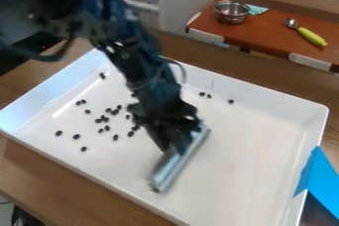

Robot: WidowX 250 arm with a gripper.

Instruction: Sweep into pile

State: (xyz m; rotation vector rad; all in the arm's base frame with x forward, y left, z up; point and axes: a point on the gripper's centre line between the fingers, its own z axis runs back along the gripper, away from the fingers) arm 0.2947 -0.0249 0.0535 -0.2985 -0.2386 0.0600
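Note:
Over the middle of the white tray (252, 170) hangs my black gripper (173, 145), pointing down at a slant. A long grey bar-like sweeping tool (177, 163) sits at the gripper's lower end, slanting from upper right to lower left. Whether it touches the tray floor I cannot tell. Many small black bean-like pieces (104, 119) lie scattered left of the tool, some close beside the gripper. A few more black pieces (208, 96) are spread near the tray's back side, right of the arm. The arm covers part of the tray behind it.
The tray's raised walls surround the work area on a brown wooden table (27, 170). Blue tape (319, 180) crosses the right wall. Behind, a reddish-brown surface (265, 34) holds a metal bowl (232, 13) and a spoon with a green handle (311, 36).

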